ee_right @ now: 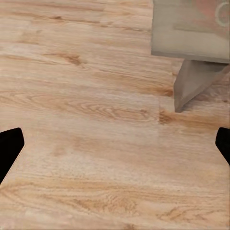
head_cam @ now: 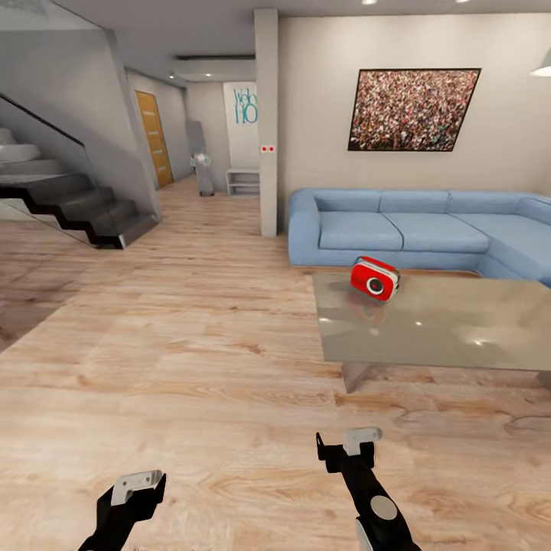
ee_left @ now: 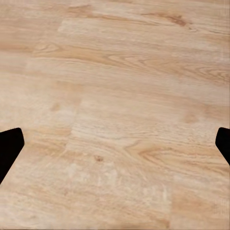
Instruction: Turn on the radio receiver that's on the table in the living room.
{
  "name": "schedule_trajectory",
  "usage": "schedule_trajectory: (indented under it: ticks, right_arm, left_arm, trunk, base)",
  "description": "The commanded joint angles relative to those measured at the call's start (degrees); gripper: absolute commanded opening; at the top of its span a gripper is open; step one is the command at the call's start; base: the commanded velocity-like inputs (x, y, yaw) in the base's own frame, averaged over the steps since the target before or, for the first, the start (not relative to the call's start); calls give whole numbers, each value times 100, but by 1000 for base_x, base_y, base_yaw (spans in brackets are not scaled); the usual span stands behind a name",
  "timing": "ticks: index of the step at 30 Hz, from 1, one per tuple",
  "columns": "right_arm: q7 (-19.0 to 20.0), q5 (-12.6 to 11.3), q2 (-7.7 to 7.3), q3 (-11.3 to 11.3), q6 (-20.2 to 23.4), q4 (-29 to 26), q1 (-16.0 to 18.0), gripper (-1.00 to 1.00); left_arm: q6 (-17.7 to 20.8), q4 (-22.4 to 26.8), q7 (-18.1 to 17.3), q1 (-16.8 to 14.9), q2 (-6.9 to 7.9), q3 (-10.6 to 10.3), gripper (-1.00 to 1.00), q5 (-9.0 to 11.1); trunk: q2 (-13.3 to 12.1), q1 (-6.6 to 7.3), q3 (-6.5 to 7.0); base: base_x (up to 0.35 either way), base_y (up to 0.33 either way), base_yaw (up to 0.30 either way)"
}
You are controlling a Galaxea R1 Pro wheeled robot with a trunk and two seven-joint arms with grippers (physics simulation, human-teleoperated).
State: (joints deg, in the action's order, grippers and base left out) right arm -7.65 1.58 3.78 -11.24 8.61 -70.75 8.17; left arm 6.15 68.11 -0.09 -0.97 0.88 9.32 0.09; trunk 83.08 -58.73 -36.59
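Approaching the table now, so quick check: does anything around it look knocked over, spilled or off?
Nothing stands out. The small red rounded radio sits tilted near the far corner of the glossy grey low table; no spills or damage visible there or on the wood floor.

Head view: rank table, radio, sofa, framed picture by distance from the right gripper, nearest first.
From the right gripper:
1. table, just ahead, to its right
2. radio receiver, on the table's far left corner
3. sofa, behind the table
4. framed picture, on the wall above the sofa
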Motion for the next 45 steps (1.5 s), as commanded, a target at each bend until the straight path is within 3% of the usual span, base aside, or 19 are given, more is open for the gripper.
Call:
schedule_trajectory:
  ticks: [1,26,45]
  right_arm:
    - [0,0,0,0,0,0,0,100]
    - [0,0,-1,-1,0,0,-2,100]
    - [0,1,0,-1,0,0,0,100]
  left_arm:
    - [0,0,0,0,0,0,100,0]
    - [0,0,0,0,0,0,100,0]
    - [0,-22,0,0,0,9,100,0]
  trunk:
    - [0,0,-5]
    - [0,0,-99]
    - [0,0,-100]
  base:
    - [0,0,258]
    - [11,0,219]
    - [309,0,3]
